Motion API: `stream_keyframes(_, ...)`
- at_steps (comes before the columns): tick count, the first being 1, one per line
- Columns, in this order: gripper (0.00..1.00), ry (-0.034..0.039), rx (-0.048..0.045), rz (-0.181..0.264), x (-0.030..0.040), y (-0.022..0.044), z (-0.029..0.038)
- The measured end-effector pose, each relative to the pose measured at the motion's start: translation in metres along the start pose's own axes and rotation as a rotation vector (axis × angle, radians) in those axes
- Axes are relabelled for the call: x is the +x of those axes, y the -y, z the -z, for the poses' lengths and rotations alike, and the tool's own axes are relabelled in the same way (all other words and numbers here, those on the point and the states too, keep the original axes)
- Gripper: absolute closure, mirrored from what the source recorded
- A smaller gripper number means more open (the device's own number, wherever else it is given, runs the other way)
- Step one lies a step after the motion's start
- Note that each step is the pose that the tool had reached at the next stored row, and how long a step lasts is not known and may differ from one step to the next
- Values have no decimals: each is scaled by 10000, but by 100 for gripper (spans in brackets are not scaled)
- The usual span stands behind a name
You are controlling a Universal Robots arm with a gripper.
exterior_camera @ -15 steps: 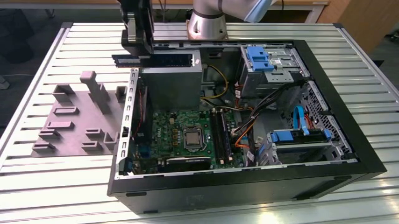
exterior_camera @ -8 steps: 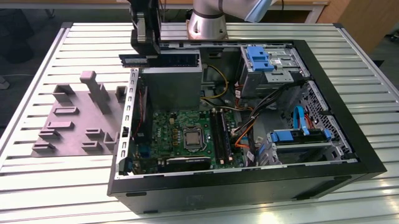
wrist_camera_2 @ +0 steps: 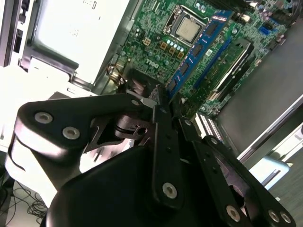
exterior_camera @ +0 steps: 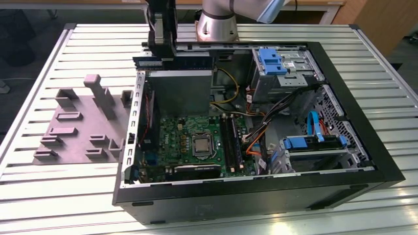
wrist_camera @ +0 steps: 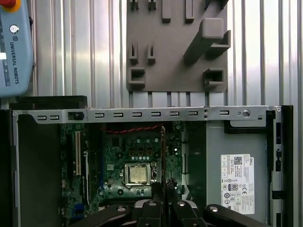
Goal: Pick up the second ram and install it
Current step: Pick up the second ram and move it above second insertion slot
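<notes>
Gripper point(exterior_camera: 161, 55) and second ram point(exterior_camera: 193, 61) hang together above the far edge of the open computer case point(exterior_camera: 261, 183), over the grey power supply point(exterior_camera: 179, 93). The fingers are closed tight on the stick near its middle. It sits level and on edge, and both ends stick out past the gripper. A small pale label point(exterior_camera: 145, 61) shows near the end towards the exterior view's left.

In the second wrist view the gripper point(wrist_camera_2: 163, 97) pinches the dark blue board point(wrist_camera_2: 199, 47), whose row of black chips runs away from the fingertips. The green motherboard point(wrist_camera_2: 151, 33) and its bare processor point(wrist_camera_2: 187, 28) lie well beneath it. In the first wrist view the stick point(wrist_camera: 163, 151) appears edge-on as a thin dark line rising from the gripper point(wrist_camera: 163, 191), beside the processor point(wrist_camera: 137, 174) below.

The stick touches nothing but the gripper and is well apart from the long black sockets point(exterior_camera: 230, 142), which lie beside the processor on the motherboard's side towards the exterior view's right.

The case lies on its side on a slatted metal table point(exterior_camera: 98, 39). A grey moulded holder block point(exterior_camera: 85, 127) rests on the table just beside the case, on the exterior view's left. Blue drive brackets point(exterior_camera: 271, 61) sit in the bays on the exterior view's right.
</notes>
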State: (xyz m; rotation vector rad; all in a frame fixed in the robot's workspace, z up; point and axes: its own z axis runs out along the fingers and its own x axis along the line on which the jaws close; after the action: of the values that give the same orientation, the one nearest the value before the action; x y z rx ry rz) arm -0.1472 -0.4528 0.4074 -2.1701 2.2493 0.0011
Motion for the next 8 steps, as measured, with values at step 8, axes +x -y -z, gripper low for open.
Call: stream_keyframes(8,86,0,0,0,-5,142,-2)
